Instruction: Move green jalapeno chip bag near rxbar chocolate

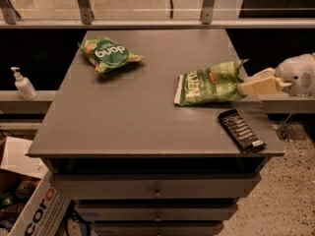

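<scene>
The green jalapeno chip bag (209, 84) is a flat light-green bag with white lettering at the right side of the grey table (133, 117). My gripper (242, 87) reaches in from the right edge, its cream fingers (256, 85) shut on the bag's right end. The bag's left end rests on or just above the table. The rxbar chocolate (241, 130), a slim black wrapper with white text, lies near the front right corner, just below the bag and the gripper.
A puffier green bag with a dark green circle (108, 54) lies at the back left. A white pump bottle (23, 84) stands on a ledge to the left. A cardboard box (29, 205) sits on the floor at the lower left. Drawers are below the tabletop.
</scene>
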`<state>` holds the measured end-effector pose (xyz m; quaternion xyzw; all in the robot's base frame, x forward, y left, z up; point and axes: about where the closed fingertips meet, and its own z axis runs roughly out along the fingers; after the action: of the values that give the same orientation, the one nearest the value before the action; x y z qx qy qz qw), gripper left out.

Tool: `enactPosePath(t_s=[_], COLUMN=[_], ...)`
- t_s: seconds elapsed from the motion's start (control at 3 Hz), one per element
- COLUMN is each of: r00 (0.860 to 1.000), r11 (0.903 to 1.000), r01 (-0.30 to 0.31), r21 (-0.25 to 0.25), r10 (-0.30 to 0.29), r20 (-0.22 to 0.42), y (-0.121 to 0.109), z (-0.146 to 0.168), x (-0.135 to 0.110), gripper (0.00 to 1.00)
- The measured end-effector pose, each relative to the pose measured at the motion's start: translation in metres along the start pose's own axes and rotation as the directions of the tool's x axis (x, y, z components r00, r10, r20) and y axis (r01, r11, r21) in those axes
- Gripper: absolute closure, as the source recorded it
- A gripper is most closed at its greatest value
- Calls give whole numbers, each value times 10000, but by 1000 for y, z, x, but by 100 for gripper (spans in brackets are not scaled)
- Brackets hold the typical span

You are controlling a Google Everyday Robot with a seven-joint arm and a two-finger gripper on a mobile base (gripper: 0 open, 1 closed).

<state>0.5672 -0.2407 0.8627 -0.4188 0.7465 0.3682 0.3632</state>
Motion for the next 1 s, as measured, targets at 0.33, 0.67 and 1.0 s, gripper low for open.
enactPosePath(t_s=[0.33, 0.67, 1.0], r00=[9995, 9979, 9967], r11=[9993, 9987, 9986], r01=[0, 52, 250], r21=[-368, -510, -470], r10=[-12, -84, -285], r20=[-326, -638, -755], y=[16, 22, 20], z=[-13, -25, -31], x=[27, 48, 51], gripper=[100, 100, 84])
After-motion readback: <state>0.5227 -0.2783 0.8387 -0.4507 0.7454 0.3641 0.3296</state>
